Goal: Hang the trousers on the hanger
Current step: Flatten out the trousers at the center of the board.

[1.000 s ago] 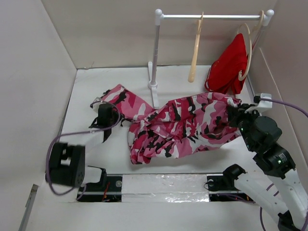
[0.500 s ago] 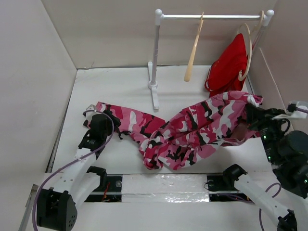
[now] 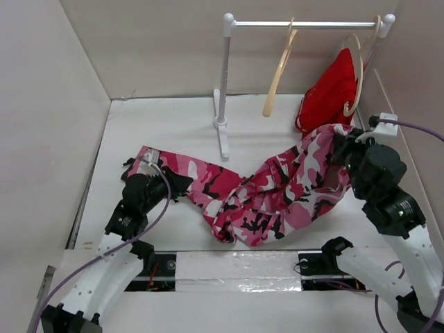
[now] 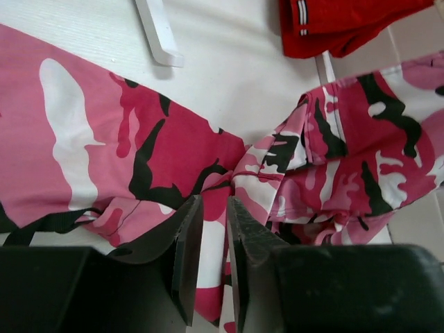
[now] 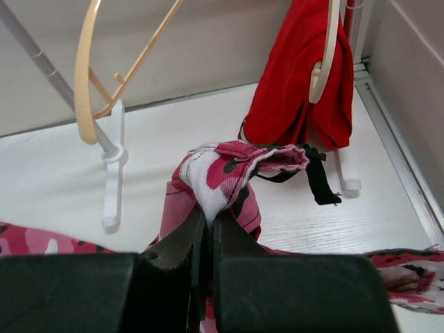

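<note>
Top external view: the trousers [image 3: 277, 191] are strung across the near half of the desk [image 3: 166, 121], from about 9 o'clock to 3 o'clock. They bunch into a heap near 6 o'clock. One leg lies flat toward the left arm [image 3: 128, 211]. The other end is raised off the desk at the right arm [image 3: 381, 187], 3 o'clock.

The hanger [image 3: 276, 80] hangs bare and tilted on the rail [image 3: 305, 24] at 12 o'clock, well apart from the trousers.

Right wrist view: right jaws are pressed together on a fold of the cloth's edge, which puffs out above the tips. A black strap [image 5: 316, 177] dangles beside it.

Left wrist view: left jaws stand nearly together with a thin gap, over the twisted narrow part of the cloth. Cloth shows in the gap, but I cannot tell whether it is pinched.

Handling, as a judgement:
- The cloth is soft, limp and light, and not fragile.
- It twists and bunches readily.
- A single pinch likely leaves the rest to sag and drag.
- It is probably best held on a firm edge, waistband or hem, at two points well apart, so the cloth spreads before going over the hanger.
- The hanger swings freely, so it may shift when the cloth touches it.

Containers: none in view. The nearest thing to one is the rail, which carries the bare hanger and, at 1 o'clock, a second hanger [image 3: 357, 73] with a red garment [image 3: 331, 94] on it.
</note>
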{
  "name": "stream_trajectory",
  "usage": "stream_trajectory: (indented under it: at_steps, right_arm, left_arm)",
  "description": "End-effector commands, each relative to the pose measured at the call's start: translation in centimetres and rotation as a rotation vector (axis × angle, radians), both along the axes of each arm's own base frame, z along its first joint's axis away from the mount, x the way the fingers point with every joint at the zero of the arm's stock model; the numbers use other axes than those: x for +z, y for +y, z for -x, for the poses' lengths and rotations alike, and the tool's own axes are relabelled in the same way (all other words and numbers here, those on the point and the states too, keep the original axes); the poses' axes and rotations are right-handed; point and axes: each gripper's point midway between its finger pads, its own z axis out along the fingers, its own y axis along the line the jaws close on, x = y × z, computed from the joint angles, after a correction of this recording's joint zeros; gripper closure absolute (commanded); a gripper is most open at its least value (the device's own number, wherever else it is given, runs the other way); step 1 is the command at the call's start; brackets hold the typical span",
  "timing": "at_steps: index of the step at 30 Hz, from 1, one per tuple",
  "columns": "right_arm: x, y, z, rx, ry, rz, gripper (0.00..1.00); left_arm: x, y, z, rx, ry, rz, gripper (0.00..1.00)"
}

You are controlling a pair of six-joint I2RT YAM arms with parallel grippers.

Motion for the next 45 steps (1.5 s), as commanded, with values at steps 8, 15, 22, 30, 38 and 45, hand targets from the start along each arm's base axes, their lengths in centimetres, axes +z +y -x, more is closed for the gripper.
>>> stream_trajectory:
  at_steps: [8,15,22,30,38,45]
  right_arm:
    - [4.4,-0.1,-2.7,-0.024,-0.152,-0.088,1.00]
    - [3.1,-1.6,-2.9,-0.089,-0.110,-0.052,1.00]
    - [2.6,-2.0,-3.3,-0.084,-0.111,-0.051,1.00]
    - [2.4,-2.7,-3.6,-0.085,-0.114,-0.046,1.00]
    - [1.7,-2.1,-3.4,-0.031,-0.116,-0.069,1.00]
    - [2.4,-1.1,-1.8,0.044,-0.135,-0.090,1.00]
  left_arm:
    - [6.6,-7.9,-3.8,-0.130,-0.185,-0.050,0.70]
    - [6.2,-10.2,-1.4,-0.034,-0.187,-0.178,0.47]
    - [-2.7,-7.6,6.3,-0.065,0.032,-0.326,0.33]
    - [-8.4,-7.6,11.9,-0.104,0.192,-0.443,0.33]
    - [-10.0,-6.5,11.3,0.041,0.197,-0.556,0.61]
    - [-2.1,-3.8,7.0,0.261,0.041,-0.514,1.00]
